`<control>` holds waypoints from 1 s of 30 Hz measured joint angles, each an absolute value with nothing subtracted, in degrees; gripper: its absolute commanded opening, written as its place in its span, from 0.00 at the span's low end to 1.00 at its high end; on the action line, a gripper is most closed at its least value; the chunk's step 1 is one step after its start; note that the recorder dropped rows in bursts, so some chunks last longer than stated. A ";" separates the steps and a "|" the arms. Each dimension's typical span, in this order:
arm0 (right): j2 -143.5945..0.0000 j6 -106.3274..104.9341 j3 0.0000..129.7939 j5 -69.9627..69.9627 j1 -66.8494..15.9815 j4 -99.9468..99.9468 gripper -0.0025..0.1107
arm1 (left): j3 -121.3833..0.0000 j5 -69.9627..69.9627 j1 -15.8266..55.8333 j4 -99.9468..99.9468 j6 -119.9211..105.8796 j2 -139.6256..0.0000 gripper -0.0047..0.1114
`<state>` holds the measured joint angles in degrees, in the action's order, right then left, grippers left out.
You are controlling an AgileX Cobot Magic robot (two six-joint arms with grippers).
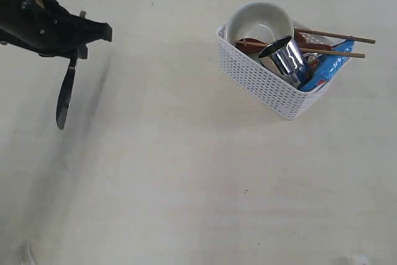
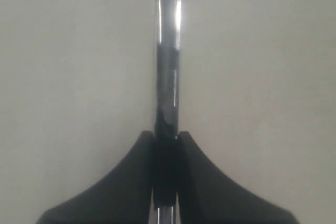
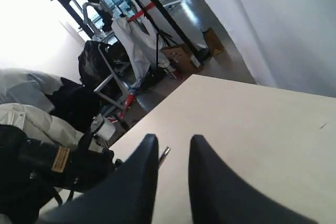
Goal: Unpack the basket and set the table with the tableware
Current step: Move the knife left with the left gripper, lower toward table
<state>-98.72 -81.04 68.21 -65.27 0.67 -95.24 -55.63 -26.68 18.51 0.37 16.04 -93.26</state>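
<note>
My left gripper hovers over the table at the far left, shut on a steel knife that hangs down from it. In the left wrist view the knife sticks straight out from between the pinched fingers of the left gripper. The white basket stands at the right with a white bowl, a steel cup, a reddish-brown spoon and two chopsticks in it. My right gripper is outside the exterior view; its jaws stand apart with nothing between them.
A blue crisp packet leans in the basket's right end. In the right wrist view, the left arm and a steel end of the knife show beyond the table, with room clutter behind.
</note>
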 measured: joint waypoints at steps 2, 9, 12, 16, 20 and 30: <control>-96.91 -80.66 68.21 -64.24 0.67 -92.07 0.02 | -55.63 -27.02 18.51 0.37 16.52 -96.77 0.04; -95.41 -80.44 68.21 -61.86 -5.71 -89.05 0.02 | -55.63 -27.21 18.51 0.37 16.86 -104.90 0.04; -95.41 -80.44 68.21 -61.26 -7.74 -88.96 0.02 | -55.74 -26.42 18.51 0.37 16.86 -105.28 0.04; -95.41 -80.44 68.21 -61.04 -8.17 -88.91 0.02 | -55.68 -26.17 18.51 0.37 16.86 -105.33 0.04; -95.41 -80.67 68.21 -60.49 -8.17 -88.82 0.02 | -55.68 -26.02 18.51 0.37 16.86 -105.42 0.04; -95.41 -80.67 68.21 -60.23 -8.17 -88.82 0.02 | -55.68 -26.02 18.51 0.37 16.64 -105.42 0.04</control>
